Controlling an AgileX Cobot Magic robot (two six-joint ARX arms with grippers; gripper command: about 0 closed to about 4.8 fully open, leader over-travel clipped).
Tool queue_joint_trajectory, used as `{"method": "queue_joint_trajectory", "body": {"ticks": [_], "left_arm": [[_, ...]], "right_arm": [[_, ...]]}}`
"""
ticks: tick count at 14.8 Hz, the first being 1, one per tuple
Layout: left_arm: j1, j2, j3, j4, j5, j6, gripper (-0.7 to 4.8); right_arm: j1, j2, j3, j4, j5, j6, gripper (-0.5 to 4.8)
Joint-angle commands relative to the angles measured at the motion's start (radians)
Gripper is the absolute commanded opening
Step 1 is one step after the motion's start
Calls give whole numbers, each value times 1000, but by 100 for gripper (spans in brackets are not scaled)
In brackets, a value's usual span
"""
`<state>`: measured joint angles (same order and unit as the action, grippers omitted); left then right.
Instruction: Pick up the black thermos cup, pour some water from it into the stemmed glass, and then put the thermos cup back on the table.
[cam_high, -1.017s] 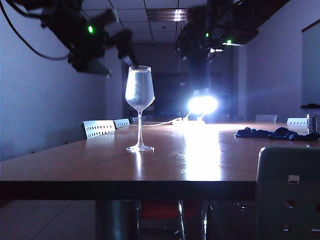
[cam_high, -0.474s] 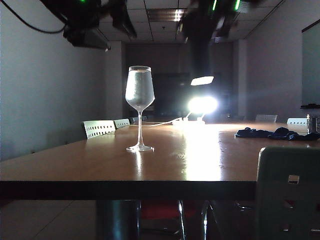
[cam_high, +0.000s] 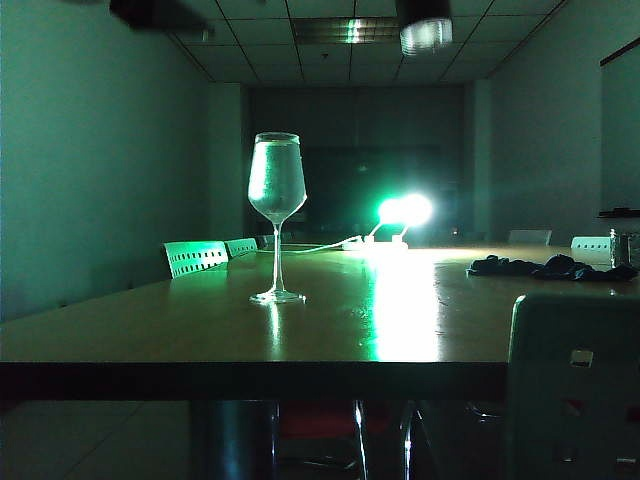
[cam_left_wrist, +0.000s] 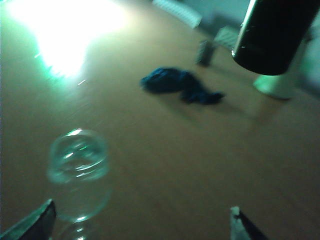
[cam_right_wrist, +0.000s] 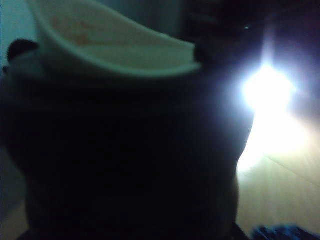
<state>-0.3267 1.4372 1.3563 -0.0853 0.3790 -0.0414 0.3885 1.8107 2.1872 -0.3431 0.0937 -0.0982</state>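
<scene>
text: none legible | labels: none | dim, blurred views

Green cast over whole room. Stemmed glass (cam_high: 277, 215) clear, pale highlights. Table (cam_high: 150, 325) glossy brown, dark edge. Thermos cup (cam_left_wrist: 272, 35) black; lid (cam_right_wrist: 107, 42) off-white. Crumpled cloth (cam_high: 545, 267) dark blue. Chair backs (cam_high: 196, 257) pale, perforated dot pattern.

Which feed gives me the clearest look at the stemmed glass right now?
The exterior view: the stemmed glass stands upright on the table, bowl, stem and foot sharp in profile. The left wrist view catches its blurred rim, bowl and only the top of its stem from above. The right wrist view misses it entirely.
</scene>
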Motion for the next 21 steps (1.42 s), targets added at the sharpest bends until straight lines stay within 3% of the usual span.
{"method": "queue_joint_trajectory", "body": {"ticks": [1,2,5,9,15,21], "left_arm": [[-1,-39,5,-33,11,5,479],[-1,-44,5,-50,23,8,479],[-1,-43,4,-70,29,17,479],[-1,-43,4,-137,28,78,479],[-1,-43,-16,-169,30,95,479],[-1,-42,-69,-167,71,124,479]], "right_arm": [[16,-106,-126,14,9,4,62],[16,-150,-234,67,9,13,62],[15,-243,-655,436,21,47,62],[8,-183,-989,843,63,47,62],[-59,61,-1040,1136,69,113,62],[-102,176,-1034,1245,72,125,62]]}}
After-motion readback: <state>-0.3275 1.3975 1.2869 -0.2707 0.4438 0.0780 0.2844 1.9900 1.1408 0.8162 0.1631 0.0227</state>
